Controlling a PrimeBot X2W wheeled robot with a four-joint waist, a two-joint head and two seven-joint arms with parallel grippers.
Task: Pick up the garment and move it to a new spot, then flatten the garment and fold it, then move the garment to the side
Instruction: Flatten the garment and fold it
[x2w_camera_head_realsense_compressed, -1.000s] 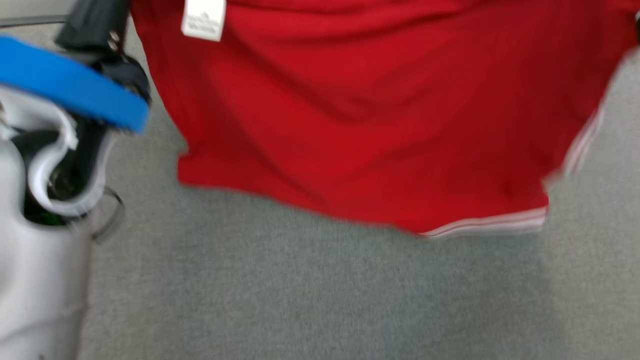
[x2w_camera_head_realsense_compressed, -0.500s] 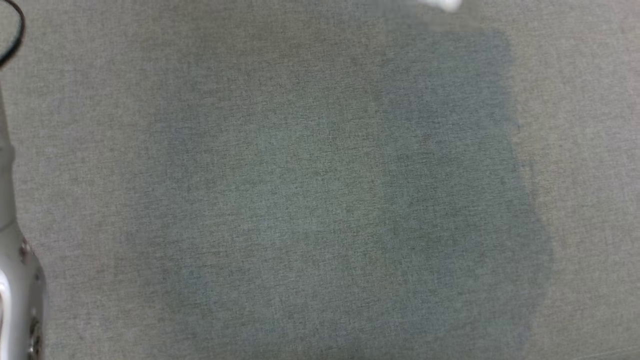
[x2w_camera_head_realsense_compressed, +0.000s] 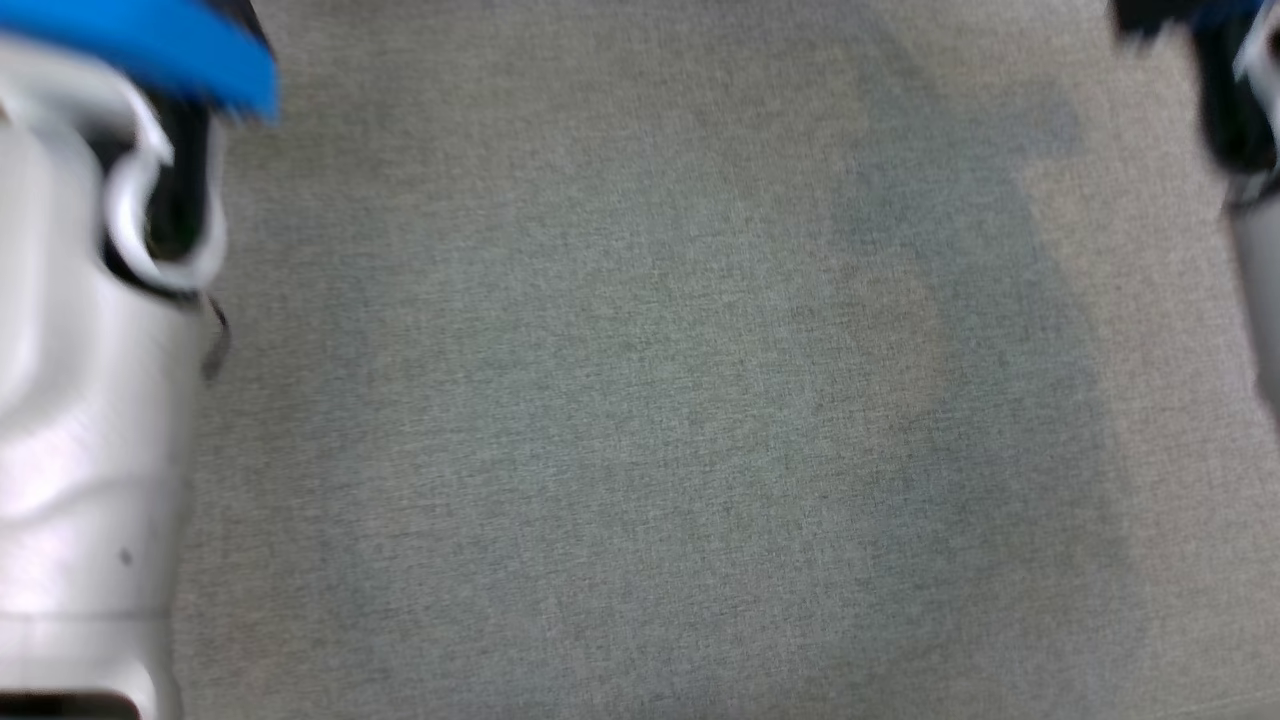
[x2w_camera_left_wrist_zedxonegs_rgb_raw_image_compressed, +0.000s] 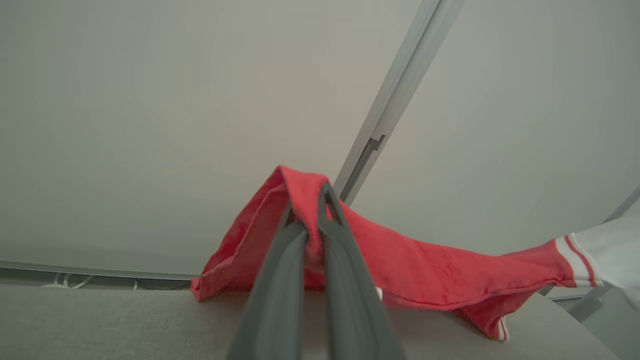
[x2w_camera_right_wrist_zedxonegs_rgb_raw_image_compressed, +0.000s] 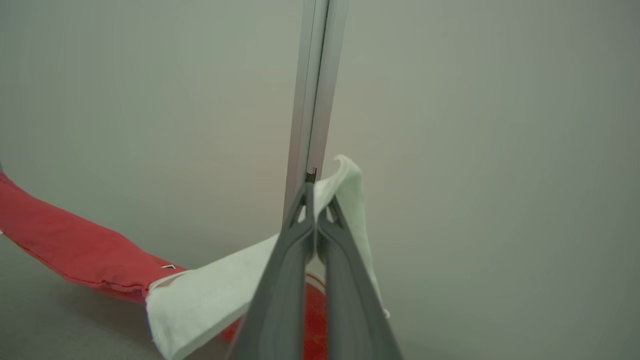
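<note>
Evidently the garment (x2w_camera_left_wrist_zedxonegs_rgb_raw_image_compressed: 425, 270) is in the air, strung between the two arms, not lying on the counter (x2w_camera_head_realsense_compressed: 640, 420). In the left wrist view the left jaws are clenched on a peak of red cloth, which folds over their tips. From there the fabric runs off to the right as a sagging band and ends in a white sleeve (x2w_camera_left_wrist_zedxonegs_rgb_raw_image_compressed: 595, 250) with red stripes at its cuff. In the right wrist view the right jaws are likewise clamped tight, grasping the white part, with the red body trailing away to the left. Two grips at opposite ends, held well apart, look chosen to spread the cloth along one edge so that it can come down open, not bunched.

The lower hem hangs close over the grey counter in the left wrist view; whether it brushes the surface I cannot tell. From the head camera, the pale left forearm (x2w_camera_head_realsense_compressed: 80, 420) with its blue band (x2w_camera_head_realsense_compressed: 150, 45) stands at the left edge. A dark, blurred piece of the right arm (x2w_camera_head_realsense_compressed: 1235, 110) sits at the top right, and a soft shadow lies across the bare counter between them. Behind the cloth are a plain wall and a metal post (x2w_camera_left_wrist_zedxonegs_rgb_raw_image_compressed: 395, 95).

My judgement is that the carry to a new spot is under way and the flattening not yet begun. Lowering the slack middle first could leave a crease, so an even descent with the span kept taut seems the sounder course.
</note>
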